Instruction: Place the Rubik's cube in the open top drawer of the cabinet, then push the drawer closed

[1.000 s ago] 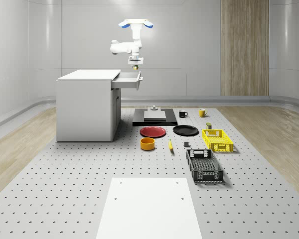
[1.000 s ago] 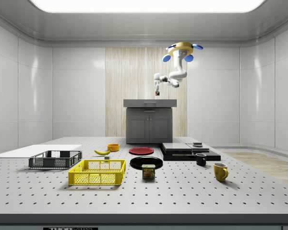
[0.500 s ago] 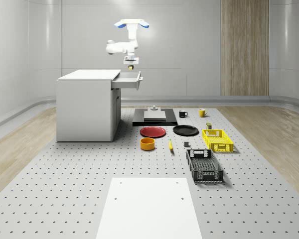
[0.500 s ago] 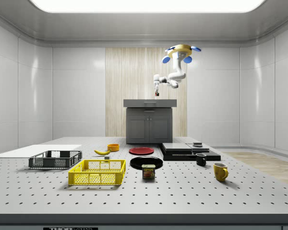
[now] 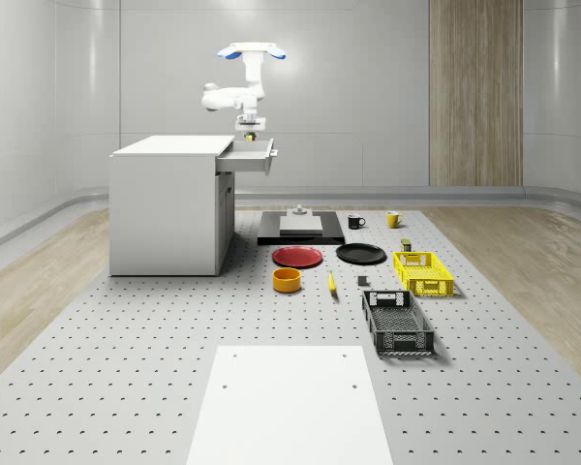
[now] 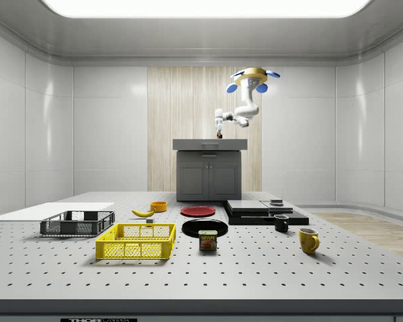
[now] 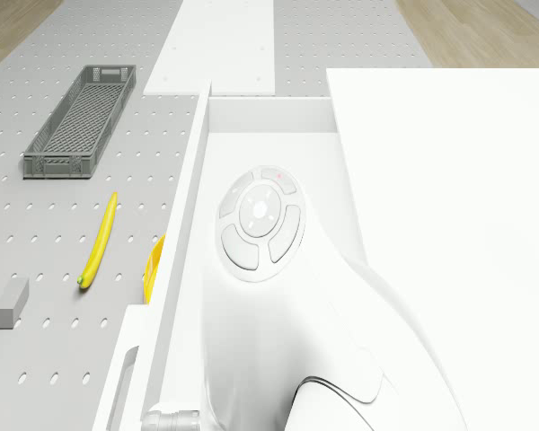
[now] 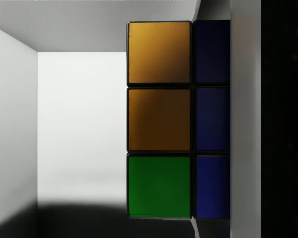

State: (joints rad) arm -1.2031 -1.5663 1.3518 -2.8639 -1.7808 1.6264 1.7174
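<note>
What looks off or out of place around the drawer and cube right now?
Nothing stands out. The drone hovers above the cabinet, whose open top drawer sits level. The gripper holds the Rubik's cube squarely just over the drawer. The banana and crates on the table lie flat.

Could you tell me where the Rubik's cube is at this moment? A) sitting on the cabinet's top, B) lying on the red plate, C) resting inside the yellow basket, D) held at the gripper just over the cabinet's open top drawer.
D: the Rubik's cube sits at the gripper, low above the open top drawer of the cabinet, with the drawer's white floor behind it in the wrist view, while the drone hovers above.
</note>
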